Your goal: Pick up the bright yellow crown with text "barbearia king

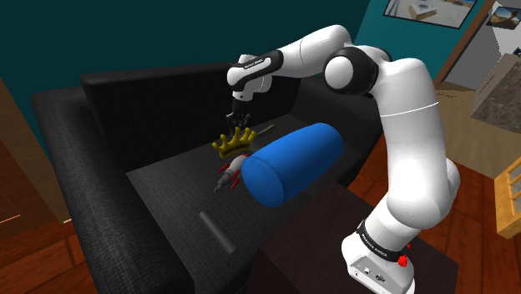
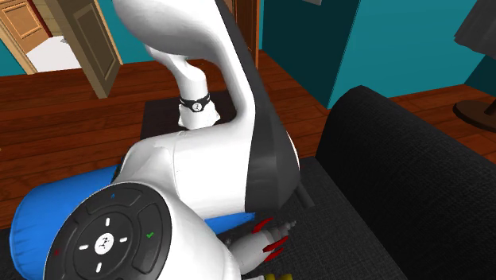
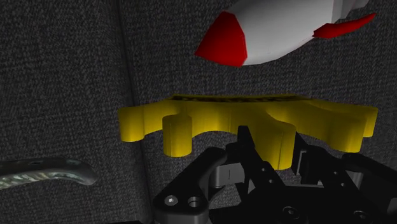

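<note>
A yellow crown (image 1: pixel 232 144) with dark lettering on its band lies on the black sofa seat (image 1: pixel 167 196), its points turned up towards the hand. My black gripper (image 1: pixel 240 119) comes down on it from above. In the wrist view the two fingers are open on either side of one point of the crown (image 3: pixel 210 114), so the gripper (image 3: pixel 275 144) is not yet shut on it. A sliver of the yellow crown (image 2: pixel 278 277) shows at the bottom edge of the second exterior view.
A white toy rocket with red fins (image 1: pixel 229 174) lies just in front of the crown, and a big blue bolster cushion (image 1: pixel 292 163) lies beside both. A grey bar (image 1: pixel 219 231) rests nearer the seat's front. A grey metal utensil (image 3: pixel 44 173) lies by the crown. The sofa back (image 1: pixel 159 100) rises behind.
</note>
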`<state>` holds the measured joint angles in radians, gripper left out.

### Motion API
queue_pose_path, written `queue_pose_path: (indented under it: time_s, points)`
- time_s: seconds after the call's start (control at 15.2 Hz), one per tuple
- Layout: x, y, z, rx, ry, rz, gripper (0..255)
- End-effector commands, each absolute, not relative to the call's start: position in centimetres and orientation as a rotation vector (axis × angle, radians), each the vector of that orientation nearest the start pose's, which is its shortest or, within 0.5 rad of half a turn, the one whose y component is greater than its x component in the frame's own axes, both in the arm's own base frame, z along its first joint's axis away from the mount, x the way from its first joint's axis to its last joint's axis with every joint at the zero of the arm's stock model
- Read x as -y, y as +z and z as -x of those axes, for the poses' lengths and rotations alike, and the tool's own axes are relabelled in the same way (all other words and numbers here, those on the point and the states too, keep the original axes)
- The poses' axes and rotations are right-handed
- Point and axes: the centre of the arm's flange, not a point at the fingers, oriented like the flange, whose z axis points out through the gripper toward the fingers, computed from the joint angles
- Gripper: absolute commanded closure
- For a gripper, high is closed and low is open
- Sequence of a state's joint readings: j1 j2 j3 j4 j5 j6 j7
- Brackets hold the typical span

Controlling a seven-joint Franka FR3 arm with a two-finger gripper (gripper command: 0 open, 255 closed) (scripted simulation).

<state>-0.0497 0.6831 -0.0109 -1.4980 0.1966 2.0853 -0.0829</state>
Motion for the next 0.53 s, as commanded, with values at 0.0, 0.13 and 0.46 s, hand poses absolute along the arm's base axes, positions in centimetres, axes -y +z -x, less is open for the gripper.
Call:
queue_pose_path:
  time_s: [0.0, 0.13, 0.46]
  points:
    - [3.1, 27.0, -70.2, -0.120, 0.124, 2.971, 255]
    - [3.1, 28.1, -70.2, -0.120, 0.124, 2.971, 255]
    - [3.1, 29.8, -70.2, -0.120, 0.124, 2.971, 255]
